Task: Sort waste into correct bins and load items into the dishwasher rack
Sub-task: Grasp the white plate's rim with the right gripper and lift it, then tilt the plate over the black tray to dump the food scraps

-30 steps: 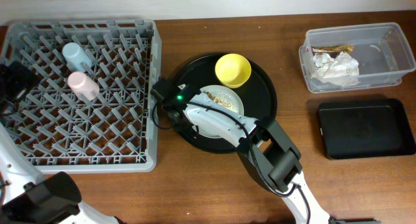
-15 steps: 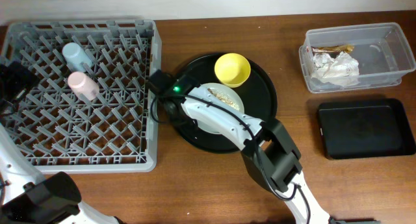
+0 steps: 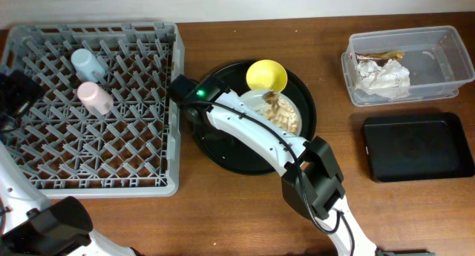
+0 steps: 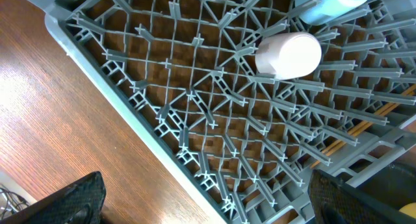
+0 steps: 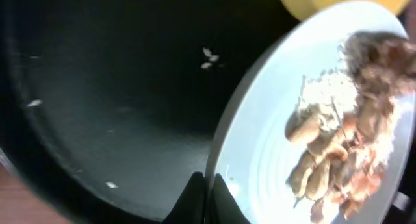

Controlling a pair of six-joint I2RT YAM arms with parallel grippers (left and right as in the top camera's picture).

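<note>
And here the right gripper is seen clamped shut on the rim of the pale plate, the two dark fingers pinched together on the plate's left edge. The plate is held above the round black tray at mid-table, and in the wrist view it looks tipped rather than flat (how far cannot be judged). Beige-brown food scraps are heaped on its right half. The yellow bowl is seated just beside the plate's far edge, on the tray.

Over on the left, the dishwasher rack is already loaded with two cups: the light-blue cup toward the far side and the pink cup just nearer, both lying among the pegs. The left gripper is held above the rack with its fingers spread wide and nothing between them.

At the far right, crumpled napkins and a shiny brownish wrapper are contained in the clear tub. The flat black tray is set just nearer than the tub on the wooden table.
</note>
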